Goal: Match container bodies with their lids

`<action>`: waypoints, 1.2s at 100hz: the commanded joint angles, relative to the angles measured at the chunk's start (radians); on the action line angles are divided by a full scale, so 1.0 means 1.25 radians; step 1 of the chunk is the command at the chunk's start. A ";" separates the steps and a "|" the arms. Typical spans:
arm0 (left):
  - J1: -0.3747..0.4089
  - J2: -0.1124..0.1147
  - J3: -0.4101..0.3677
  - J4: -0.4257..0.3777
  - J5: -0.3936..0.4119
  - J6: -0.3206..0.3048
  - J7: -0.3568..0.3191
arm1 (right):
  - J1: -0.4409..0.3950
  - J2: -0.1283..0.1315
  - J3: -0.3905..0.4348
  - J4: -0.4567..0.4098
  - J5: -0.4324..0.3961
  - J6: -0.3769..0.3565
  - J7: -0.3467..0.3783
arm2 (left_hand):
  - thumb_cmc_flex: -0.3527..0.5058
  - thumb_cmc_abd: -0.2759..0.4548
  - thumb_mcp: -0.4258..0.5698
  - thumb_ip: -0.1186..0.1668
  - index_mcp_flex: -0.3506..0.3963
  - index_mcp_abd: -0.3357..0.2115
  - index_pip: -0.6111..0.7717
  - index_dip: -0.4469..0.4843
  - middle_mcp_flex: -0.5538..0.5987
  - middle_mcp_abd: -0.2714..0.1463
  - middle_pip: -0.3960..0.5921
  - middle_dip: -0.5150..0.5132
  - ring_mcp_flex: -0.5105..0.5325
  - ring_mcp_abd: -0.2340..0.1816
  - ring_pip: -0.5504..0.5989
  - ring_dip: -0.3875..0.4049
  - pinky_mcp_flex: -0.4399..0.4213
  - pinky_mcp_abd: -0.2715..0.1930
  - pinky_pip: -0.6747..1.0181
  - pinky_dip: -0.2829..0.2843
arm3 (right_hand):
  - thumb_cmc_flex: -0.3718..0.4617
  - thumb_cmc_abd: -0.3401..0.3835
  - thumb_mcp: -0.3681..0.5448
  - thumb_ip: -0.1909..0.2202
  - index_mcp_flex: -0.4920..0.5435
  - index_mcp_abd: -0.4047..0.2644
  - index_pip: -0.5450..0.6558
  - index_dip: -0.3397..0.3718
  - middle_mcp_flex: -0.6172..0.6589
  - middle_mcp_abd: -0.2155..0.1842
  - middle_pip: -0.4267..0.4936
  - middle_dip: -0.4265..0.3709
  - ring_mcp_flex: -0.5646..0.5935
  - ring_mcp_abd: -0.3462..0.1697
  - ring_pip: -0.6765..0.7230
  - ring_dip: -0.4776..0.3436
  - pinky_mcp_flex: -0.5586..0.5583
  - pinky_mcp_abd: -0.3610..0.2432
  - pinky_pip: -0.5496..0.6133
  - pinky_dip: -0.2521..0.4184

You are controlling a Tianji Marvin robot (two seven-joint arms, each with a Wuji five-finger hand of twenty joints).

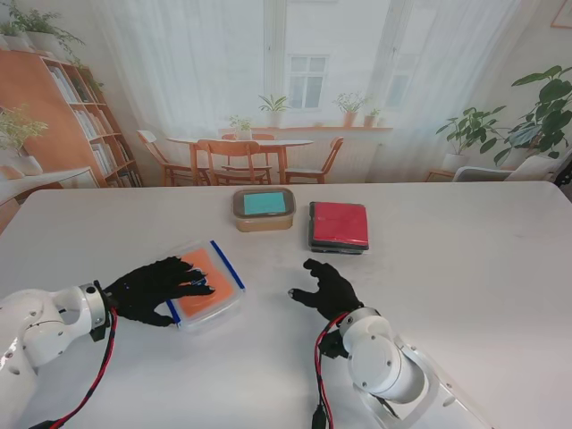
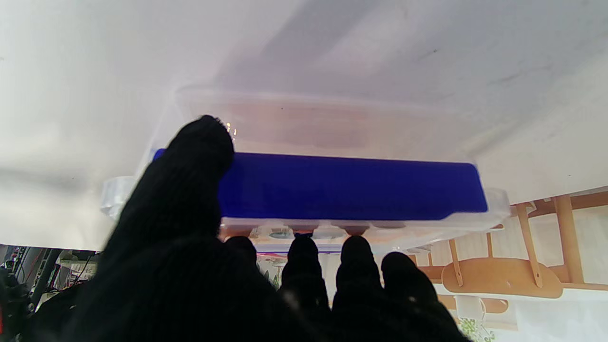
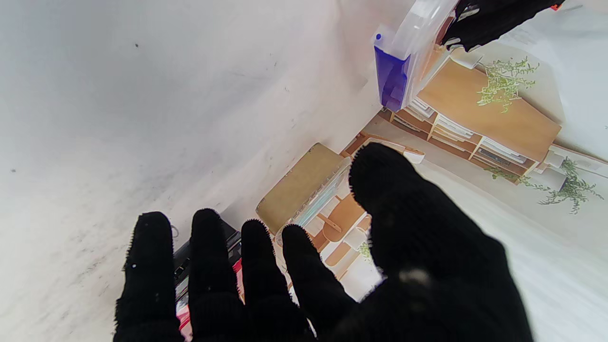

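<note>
Stand view, nearest me: the left robot hand (image 1: 152, 288) lies on the white tabletop (image 1: 465, 268) with its gloved fingers (image 1: 192, 279) draped over the lid of the clear container (image 1: 207, 284), which has an orange top and blue clips along two edges; the thumb can be seen by the near blue clip, and the fingers cover a good part of the lid's left side; the right robot hand (image 1: 326, 288) hovers or rests near the middle of the tabletop, fingers spread and holding nothing, well apart from every container; its forearm hides the tabletop nearer to me. Left wrist view: the thumb (image 2: 190, 175) presses against the blue clip (image 2: 351, 185) on the side of the clear container (image 2: 332, 123) while four fingertips (image 2: 304, 251) reach over the lid rim, so this robot hand is grasping the box; what is inside is blurred by the frosted wall. Right wrist view: the open fingers (image 3: 209, 266) block most of the red-lidded box, only a sliver of red and black showing between them; the tan container (image 3: 297, 185) is half seen past them. Farther from me in the stand view, the tan container with a teal lid panel (image 1: 264, 208) sits just beside the dark box with a red lid (image 1: 339, 225), both closed and untouched.
</note>
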 commanded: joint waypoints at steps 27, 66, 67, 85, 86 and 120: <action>0.000 0.004 0.004 0.020 0.035 0.045 -0.047 | -0.007 -0.004 0.009 -0.003 0.006 0.005 0.006 | 0.012 -0.004 -0.006 -0.014 0.151 0.086 0.197 0.062 0.074 0.031 0.192 0.029 0.020 0.030 0.109 0.013 -0.010 0.003 0.018 0.082 | 0.010 0.022 -0.021 0.024 0.009 -0.010 -0.011 0.000 -0.020 -0.018 -0.006 -0.013 -0.024 -0.019 0.007 0.006 0.001 -0.026 0.023 0.008; -0.011 0.008 0.008 0.036 0.087 0.123 -0.059 | -0.006 -0.005 0.012 -0.002 0.013 0.006 0.004 | 0.012 0.008 -0.018 -0.013 0.199 0.106 0.204 0.079 0.108 0.050 0.192 0.031 0.025 0.053 0.158 -0.002 -0.016 0.012 0.040 0.137 | 0.011 0.025 -0.025 0.024 0.010 -0.010 -0.011 0.000 -0.020 -0.019 -0.008 -0.015 -0.026 -0.019 0.008 0.005 0.000 -0.027 0.024 0.007; -0.011 0.008 0.008 0.037 0.088 0.126 -0.059 | -0.006 -0.005 0.012 -0.002 0.013 0.006 0.005 | 0.015 0.007 -0.017 -0.013 0.202 0.107 0.205 0.079 0.109 0.051 0.192 0.031 0.026 0.053 0.159 -0.001 -0.016 0.013 0.041 0.138 | 0.011 0.025 -0.025 0.024 0.010 -0.010 -0.011 0.000 -0.020 -0.019 -0.008 -0.015 -0.026 -0.019 0.008 0.005 0.000 -0.027 0.025 0.007; -0.021 0.007 0.023 0.043 0.102 0.188 -0.074 | -0.007 -0.005 0.016 -0.004 0.014 0.004 0.005 | 0.014 0.017 -0.033 -0.012 0.220 0.118 0.196 0.083 0.116 0.064 0.189 0.030 0.023 0.067 0.175 -0.004 -0.023 0.019 0.056 0.175 | 0.011 0.026 -0.027 0.024 0.010 -0.010 -0.012 0.000 -0.020 -0.019 -0.008 -0.015 -0.026 -0.018 0.008 0.005 0.001 -0.027 0.025 0.007; -0.022 0.007 0.024 0.043 0.103 0.191 -0.074 | -0.008 -0.005 0.017 -0.004 0.014 0.004 0.005 | 0.014 0.017 -0.033 -0.011 0.220 0.118 0.196 0.083 0.116 0.064 0.189 0.030 0.023 0.068 0.174 -0.005 -0.023 0.019 0.056 0.176 | 0.012 0.026 -0.026 0.025 0.010 -0.010 -0.012 0.000 -0.020 -0.019 -0.009 -0.015 -0.026 -0.018 0.008 0.005 0.001 -0.027 0.026 0.007; -0.074 0.006 0.072 0.076 0.121 0.278 -0.092 | -0.016 -0.003 0.031 -0.016 0.017 -0.004 0.006 | 0.019 0.029 -0.046 -0.006 0.238 0.130 0.187 0.086 0.126 0.079 0.188 0.030 0.023 0.082 0.183 -0.007 -0.025 0.022 0.060 0.200 | 0.012 0.027 -0.028 0.025 0.011 -0.009 -0.012 0.000 -0.020 -0.020 -0.009 -0.016 -0.028 -0.019 0.006 0.003 0.002 -0.026 0.027 0.005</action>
